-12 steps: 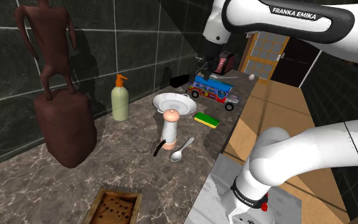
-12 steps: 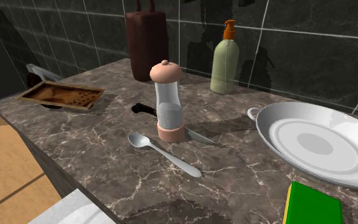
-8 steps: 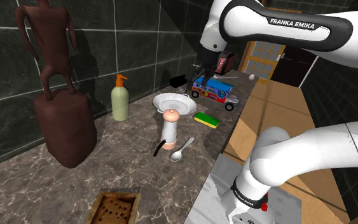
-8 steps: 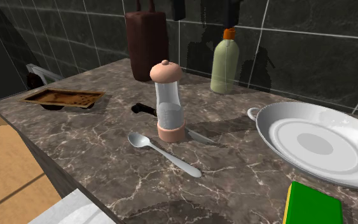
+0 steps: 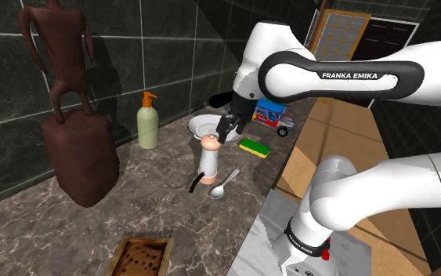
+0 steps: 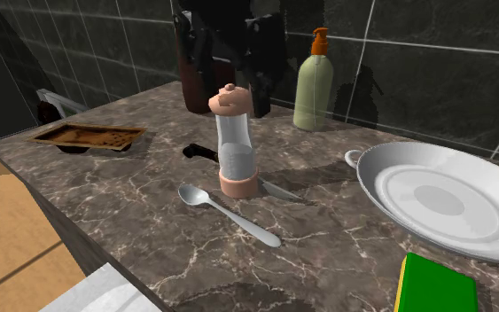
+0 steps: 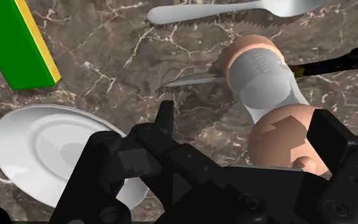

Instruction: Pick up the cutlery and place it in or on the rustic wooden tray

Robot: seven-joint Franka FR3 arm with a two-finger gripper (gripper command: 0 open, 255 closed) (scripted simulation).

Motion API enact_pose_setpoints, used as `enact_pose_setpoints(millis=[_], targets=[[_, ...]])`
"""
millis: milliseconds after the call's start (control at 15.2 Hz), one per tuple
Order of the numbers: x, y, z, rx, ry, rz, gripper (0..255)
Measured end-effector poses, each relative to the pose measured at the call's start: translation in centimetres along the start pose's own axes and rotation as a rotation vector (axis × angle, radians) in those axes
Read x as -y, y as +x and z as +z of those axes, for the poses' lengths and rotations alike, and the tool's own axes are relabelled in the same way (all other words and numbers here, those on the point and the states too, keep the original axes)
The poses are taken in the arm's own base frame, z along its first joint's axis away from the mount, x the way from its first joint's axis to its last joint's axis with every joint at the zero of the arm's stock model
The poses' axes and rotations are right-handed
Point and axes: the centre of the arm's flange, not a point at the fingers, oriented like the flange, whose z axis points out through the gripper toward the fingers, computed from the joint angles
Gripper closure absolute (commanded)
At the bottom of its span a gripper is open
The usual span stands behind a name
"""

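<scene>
Shoulder view: we saw the claw [image 5: 226, 133] wide, empty, just over the grinder [image 5: 208, 161], probably to grasp it.

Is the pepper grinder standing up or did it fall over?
Standing up. The pepper grinder sits on its base on the counter, with its knob on top.

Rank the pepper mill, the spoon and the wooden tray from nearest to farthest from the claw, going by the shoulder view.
1. The pepper mill: its cap sits just below the open claw.
2. The spoon: on the counter beside the mill's base, toward the front edge.
3. The wooden tray: far along the counter, at the view's bottom edge.
</scene>
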Motion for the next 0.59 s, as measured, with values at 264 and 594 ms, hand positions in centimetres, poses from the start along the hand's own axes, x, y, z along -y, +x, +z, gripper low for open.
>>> enact_pose_setpoints(millis=[264,594], targets=[[3.5,0.2,1.5,-0.199,0.05,-0.043,0],[6.2,-2.9,9.1,-0.029,0.01,-0.1,0]])
